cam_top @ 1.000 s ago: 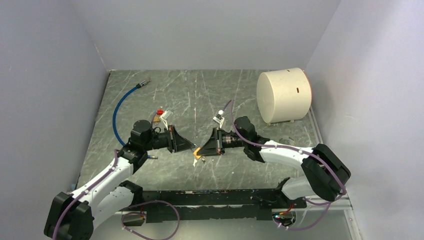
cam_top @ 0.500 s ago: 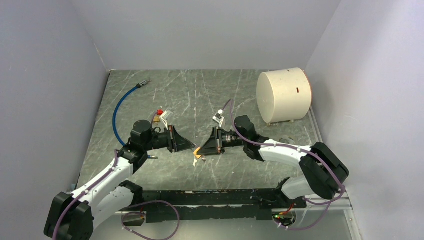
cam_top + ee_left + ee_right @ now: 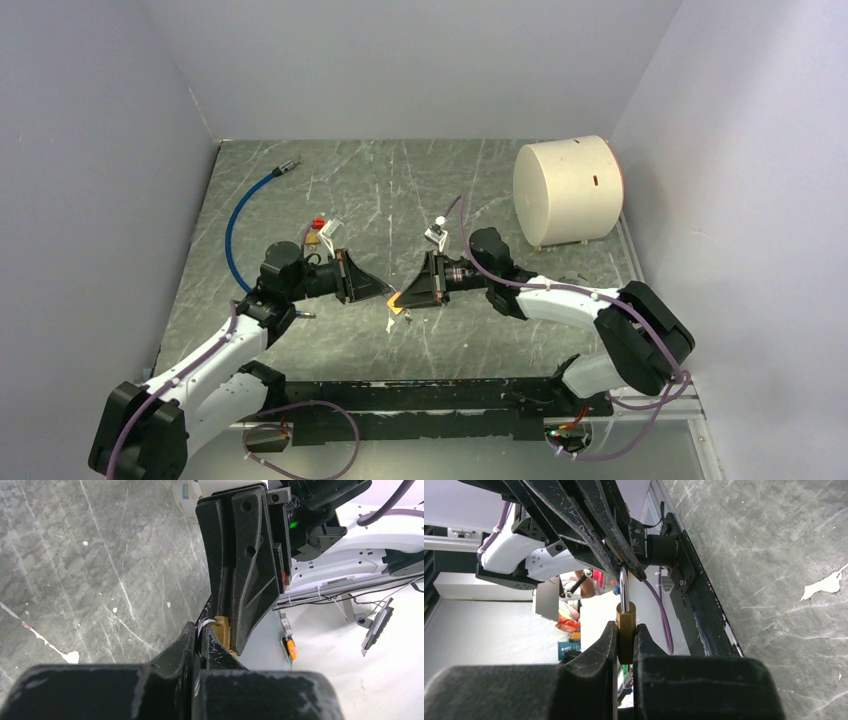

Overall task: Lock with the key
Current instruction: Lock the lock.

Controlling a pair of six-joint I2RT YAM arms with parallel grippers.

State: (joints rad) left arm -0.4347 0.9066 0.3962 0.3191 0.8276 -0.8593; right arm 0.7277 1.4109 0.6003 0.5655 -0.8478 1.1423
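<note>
Padlock point(image 3: 626, 625) base hidden inside right pincer point(image 3: 625, 630); shackle point(image 3: 623, 587) top behind left pincer point(image 3: 622, 560)

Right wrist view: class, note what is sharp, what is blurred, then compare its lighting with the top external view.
Right wrist view: brass padlock sharp, end effector fingers soft, background bright; top external view: even light, marbled table shows faint shadows.

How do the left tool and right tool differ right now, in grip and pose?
Grip: the left tool is shut on the steel shackle of the padlock; the right tool is shut on its brass body.
Pose: in the top view the left tool reaches in from the left and the right tool from the right, tips meeting between the arms.
Shared: both are closed, and both hold the same padlock.
</note>
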